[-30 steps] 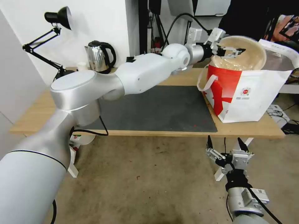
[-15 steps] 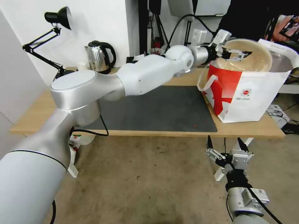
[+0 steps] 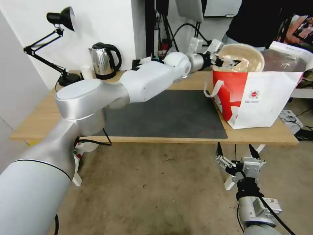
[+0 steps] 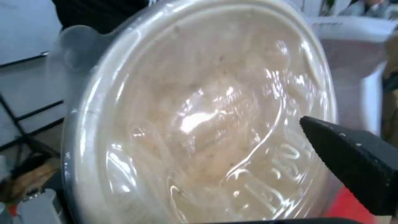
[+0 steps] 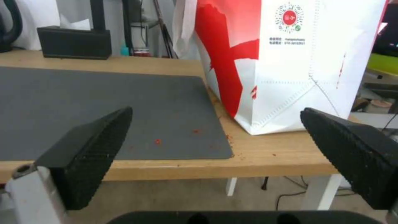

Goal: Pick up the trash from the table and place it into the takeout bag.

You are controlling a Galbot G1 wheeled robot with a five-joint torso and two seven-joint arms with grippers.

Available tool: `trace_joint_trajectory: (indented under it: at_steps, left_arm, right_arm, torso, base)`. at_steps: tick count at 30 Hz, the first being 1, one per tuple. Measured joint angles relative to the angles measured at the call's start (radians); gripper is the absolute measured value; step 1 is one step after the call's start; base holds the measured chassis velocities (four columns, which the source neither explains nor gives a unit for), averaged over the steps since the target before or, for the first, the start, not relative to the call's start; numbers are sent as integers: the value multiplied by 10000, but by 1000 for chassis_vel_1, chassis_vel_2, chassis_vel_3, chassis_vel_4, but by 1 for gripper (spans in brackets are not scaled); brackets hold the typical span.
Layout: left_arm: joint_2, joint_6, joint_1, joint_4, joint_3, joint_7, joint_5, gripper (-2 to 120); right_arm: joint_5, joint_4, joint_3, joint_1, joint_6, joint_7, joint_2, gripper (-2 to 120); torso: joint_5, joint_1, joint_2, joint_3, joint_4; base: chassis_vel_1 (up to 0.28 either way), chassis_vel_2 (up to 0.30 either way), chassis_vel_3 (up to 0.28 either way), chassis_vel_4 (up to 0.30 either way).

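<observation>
A shallow beige bowl [image 3: 244,56] under a clear lid stands tilted in the mouth of the red-and-white takeout bag [image 3: 260,98], at the right end of the light-wood table [image 3: 39,120]. My left gripper [image 3: 230,62] reaches over the table and is shut on the bowl's near rim. The left wrist view shows the bowl [image 4: 199,118] up close, with one black finger [image 4: 352,168] lying against its lid. My right gripper [image 3: 234,150] hangs open below the table's front edge, facing the bag [image 5: 290,62]. What else lies inside the bag is hidden.
A dark grey mat [image 3: 163,114] with small red crumbs covers the table's middle. A steel kettle [image 3: 104,58], a small white cup [image 3: 85,69] and a black desk lamp [image 3: 62,18] stand at the back left. A black tissue box [image 5: 74,43] sits at the back.
My left gripper has drawn back to the left with the bowl. The bag's top has shifted left with it. The right arm has not moved.
</observation>
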Motion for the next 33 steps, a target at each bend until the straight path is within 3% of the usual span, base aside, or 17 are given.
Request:
trace_joint_trajectory:
  at_steps: [10,33]
  left_arm:
    - [-17,790,-71,-757,-467,-1669,-1699,100]
    - [-14,380,-459,-1439,-125,-1204,-1862,100]
  right_arm:
    - [0,0,0,0,0,0,0,100]
    - [0,0,0,0,0,0,0,100]
  torso:
    - [0,0,0,0,0]
    - [0,0,0,0,-1]
  base:
    - [0,0,0,0]
    - [0,0,0,0]
